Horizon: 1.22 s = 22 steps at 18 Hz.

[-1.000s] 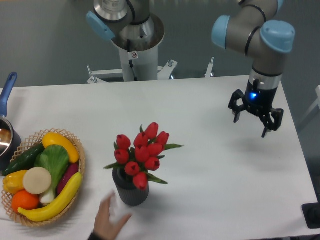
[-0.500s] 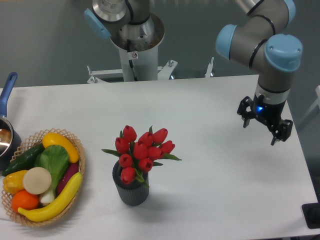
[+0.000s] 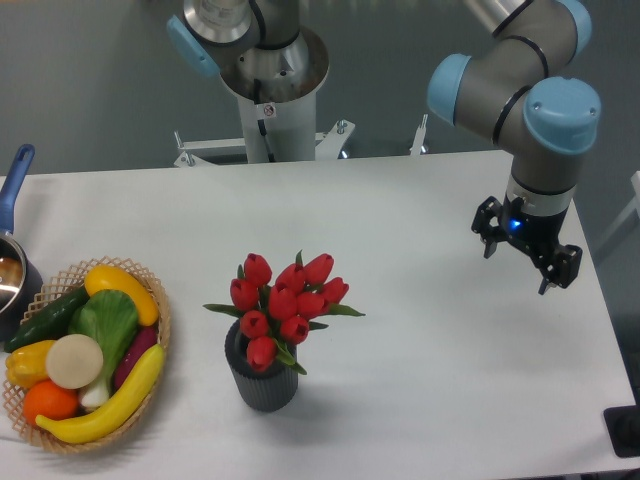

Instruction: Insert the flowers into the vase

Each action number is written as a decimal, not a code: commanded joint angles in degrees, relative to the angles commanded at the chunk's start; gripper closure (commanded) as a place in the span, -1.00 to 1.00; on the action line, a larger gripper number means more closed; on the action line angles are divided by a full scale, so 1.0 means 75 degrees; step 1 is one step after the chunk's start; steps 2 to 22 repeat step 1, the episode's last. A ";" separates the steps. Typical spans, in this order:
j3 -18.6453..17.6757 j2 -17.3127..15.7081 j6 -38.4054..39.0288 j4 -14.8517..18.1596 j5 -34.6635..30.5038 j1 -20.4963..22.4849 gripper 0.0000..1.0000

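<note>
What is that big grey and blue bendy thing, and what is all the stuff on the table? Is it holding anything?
That bendy thing is a robot arm, made of grey tubes with light blue caps. One camera looks down at the white table from above and in front. At the arm's end is its black two-finger claw, hanging over the right side of the table. The claw is open and holds nothing. In the middle stands a dark grey ribbed vase with a bunch of red tulips with green leaves already standing in it. On the left is a woven basket full of toy fruit and vegetables, and at the left edge peeks a pot with a blue handle.
</note>
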State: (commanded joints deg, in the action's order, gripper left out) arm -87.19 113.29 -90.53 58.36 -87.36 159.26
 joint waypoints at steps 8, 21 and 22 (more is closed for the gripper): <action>0.0000 0.0000 0.0012 0.0000 0.0000 0.0000 -1.00; 0.0000 0.0000 0.0012 0.0000 0.0000 0.0000 -1.00; 0.0000 0.0000 0.0012 0.0000 0.0000 0.0000 -1.00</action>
